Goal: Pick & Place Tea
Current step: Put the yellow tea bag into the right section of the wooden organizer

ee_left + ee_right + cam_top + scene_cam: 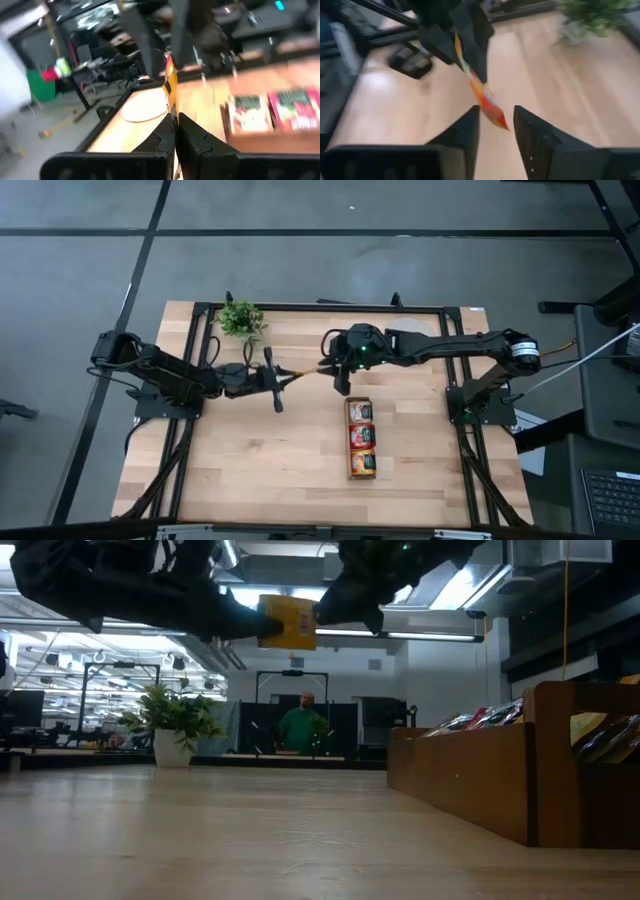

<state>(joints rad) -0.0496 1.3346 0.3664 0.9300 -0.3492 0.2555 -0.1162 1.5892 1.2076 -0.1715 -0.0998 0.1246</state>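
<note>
Handover point, mid-air above the table's centre. The left gripper (pixel 288 377) is clamped flat on a yellow-orange tea sachet (pixel 288 622); in the left wrist view its fingers (pixel 159 142) meet with the sachet's edge standing up between them. The right gripper (pixel 331 368) faces it from the other side. Its fingers (pixel 465 131) stand parted, one on each side of the sachet's free corner without pressing on it, so the sachet hangs from the left gripper alone.

In the low view the sachet sits high above the tabletop, between the two dark gripper bodies, face-on to the camera. Print on it is too blurred to read.

The wooden tray (pixel 361 438) lies on the table (pixel 260 470) just in front of the right gripper, long axis running toward the near edge. Its three compartments hold more sachets: pale at the far end, red in the middle, yellow-orange nearest. Labels there show red and green patches; no lettering is legible, possibly a fruit picture.

A small potted plant (pixel 241 319) stands at the far edge, left of centre. A round pale mat (pixel 144 107) shows in the left wrist view. Bare wood lies left of the tray and along the near edge.

A person in a green top (pixel 303 726) stands in the room beyond.
</note>
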